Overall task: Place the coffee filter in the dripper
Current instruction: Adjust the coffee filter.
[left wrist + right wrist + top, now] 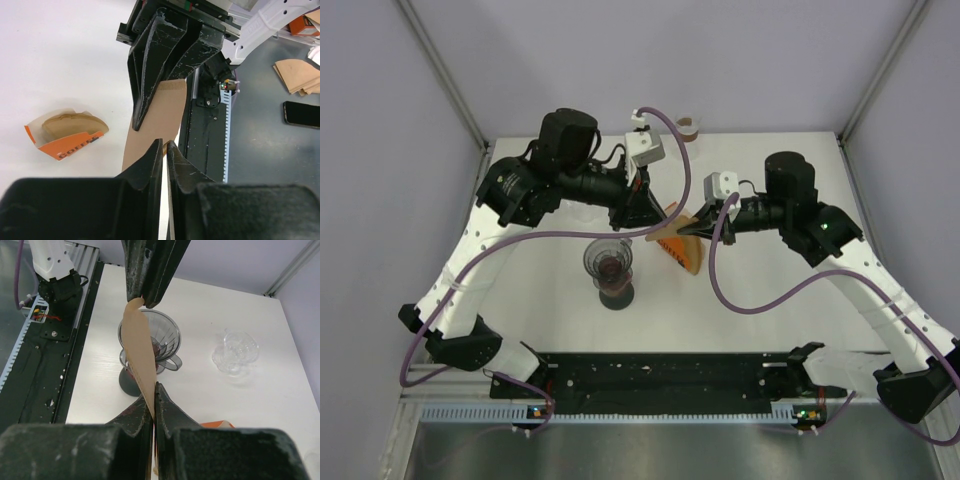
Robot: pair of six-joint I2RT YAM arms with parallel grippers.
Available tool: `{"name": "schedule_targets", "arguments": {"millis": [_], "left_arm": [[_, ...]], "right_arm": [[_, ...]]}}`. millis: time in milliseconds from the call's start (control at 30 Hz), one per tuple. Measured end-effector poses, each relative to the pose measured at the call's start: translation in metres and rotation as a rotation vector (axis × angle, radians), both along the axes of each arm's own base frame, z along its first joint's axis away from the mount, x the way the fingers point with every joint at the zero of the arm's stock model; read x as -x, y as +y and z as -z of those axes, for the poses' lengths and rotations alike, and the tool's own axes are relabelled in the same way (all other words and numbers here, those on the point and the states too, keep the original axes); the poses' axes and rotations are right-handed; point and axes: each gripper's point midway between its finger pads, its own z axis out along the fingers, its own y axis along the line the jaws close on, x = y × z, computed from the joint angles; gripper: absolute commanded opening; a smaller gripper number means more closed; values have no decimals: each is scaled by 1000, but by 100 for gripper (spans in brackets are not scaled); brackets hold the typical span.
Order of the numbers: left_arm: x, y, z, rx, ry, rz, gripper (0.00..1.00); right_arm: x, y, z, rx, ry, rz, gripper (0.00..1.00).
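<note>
A brown paper coffee filter [140,350] hangs in the air, stretched between both grippers. My right gripper [154,388] is shut on its lower edge. My left gripper [144,299] pinches its top end. In the left wrist view the coffee filter [157,120] runs from my left gripper [165,145] up to the right gripper [150,107]. The smoky grey dripper [152,340] stands on a dark stand, just beyond and below the filter. From above, the dripper [609,262] sits left of and nearer than the filter [672,220], left gripper [653,222] and right gripper [694,226].
An orange box of filters [67,134] lies open on the white table, under the right gripper in the top view [682,252]. A clear glass piece [235,352] rests behind the dripper. A small brown cup [692,125] stands at the back edge. The black rail [660,375] runs along the near edge.
</note>
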Motion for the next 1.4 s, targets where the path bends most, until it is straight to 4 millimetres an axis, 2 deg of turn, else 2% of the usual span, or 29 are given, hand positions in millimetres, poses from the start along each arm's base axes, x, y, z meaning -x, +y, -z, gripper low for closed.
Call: {"name": "schedule_targets", "arguments": {"millis": [300, 667, 867, 1067, 1300, 1333, 1400], "left_arm": [[4, -1, -1, 10, 7, 24, 13], [8, -1, 0, 6, -2, 46, 24], [8, -1, 0, 4, -7, 50, 26], [10, -4, 2, 1, -8, 61, 18], [9, -5, 4, -6, -14, 66, 33], [8, -5, 5, -8, -16, 66, 33], [7, -5, 6, -13, -22, 63, 25]], "right_arm": [[-1, 0, 0, 1, -1, 4, 0], [-1, 0, 0, 2, -1, 6, 0], [-1, 0, 0, 2, -1, 6, 0], [-1, 0, 0, 2, -2, 6, 0], [0, -1, -1, 0, -3, 7, 0], [0, -1, -1, 0, -3, 7, 0], [0, -1, -1, -1, -3, 7, 0]]}}
